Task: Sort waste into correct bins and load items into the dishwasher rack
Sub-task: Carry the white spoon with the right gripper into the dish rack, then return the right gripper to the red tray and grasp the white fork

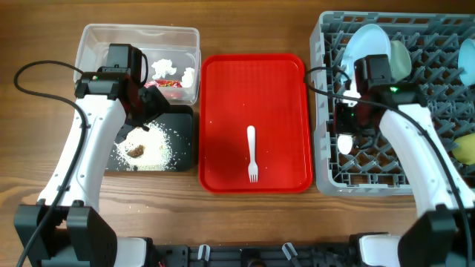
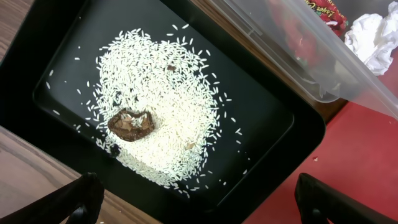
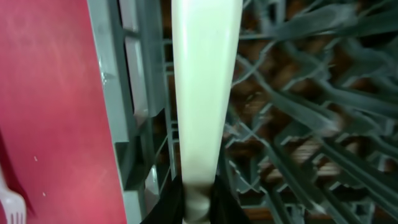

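Observation:
My right gripper (image 1: 347,111) (image 3: 198,198) is shut on the handle of the white spoon (image 3: 205,81) and holds it over the left part of the grey dishwasher rack (image 1: 371,182). The rack holds a light blue plate (image 1: 369,44), a pale green bowl (image 1: 401,58), a light blue bowl (image 1: 467,55) and a yellow cup (image 1: 464,148). My left gripper (image 2: 205,205) is open and empty above the black tray (image 2: 261,112), which holds rice (image 2: 161,93) and a brown bit (image 2: 130,123). The clear tub (image 1: 100,37) holds tissue (image 1: 165,67) and the red wrapper (image 1: 169,84).
A red serving tray (image 1: 223,111) lies between the bins and the rack, with a white fork (image 1: 252,152) on its middle, tines toward the front. The black tray sits right in front of the clear tub. Cables hang beside both arms.

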Controlling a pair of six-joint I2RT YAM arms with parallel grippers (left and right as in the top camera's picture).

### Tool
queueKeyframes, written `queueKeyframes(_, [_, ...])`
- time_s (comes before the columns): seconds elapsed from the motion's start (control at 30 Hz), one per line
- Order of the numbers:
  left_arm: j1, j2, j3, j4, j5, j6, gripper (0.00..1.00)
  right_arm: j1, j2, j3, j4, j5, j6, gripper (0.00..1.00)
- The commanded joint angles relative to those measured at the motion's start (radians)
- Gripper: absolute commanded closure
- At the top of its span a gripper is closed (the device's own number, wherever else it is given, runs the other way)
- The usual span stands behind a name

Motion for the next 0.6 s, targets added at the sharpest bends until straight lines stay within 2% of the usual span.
queueKeyframes(0.0, [0.006, -0.011, 0.0, -0.001, -0.01, -0.017, 0.0, 0.0, 0.071, -0.005, -0.008, -0.066, -0.052, 0.93])
queueKeyframes(0.07, [0.006, -0.011, 0.0, -0.001, -0.01, -0.017, 0.0, 0.0, 0.083, -0.005, -0.007, -0.065, -0.052, 0.89])
queueKeyframes(0.13, [0.006, -0.011, 0.0, -0.001, -0.01, -0.017, 0.0, 0.0, 0.079, -0.003, -0.003, -0.066, -0.051, 0.74])
queueKeyframes(0.2, [0.006, -0.011, 0.0, -0.001, -0.01, -0.017, 0.0, 0.0, 0.064, 0.005, -0.005, -0.065, -0.05, 0.66])
queueKeyframes(0.37, [0.006, -0.011, 0.0, -0.001, -0.01, -0.017, 0.0, 0.0, -0.035, 0.053, -0.004, -0.087, -0.05, 0.53])
queueKeyframes(0.5, [0.006, -0.011, 0.0, -0.001, -0.01, -0.017, 0.0, 0.019, -0.125, 0.069, 0.058, -0.262, -0.053, 0.43])
queueKeyframes(0.57, [0.006, -0.011, 0.0, 0.0, -0.01, -0.017, 0.0, 0.05, -0.137, 0.068, 0.078, -0.318, -0.052, 0.41])
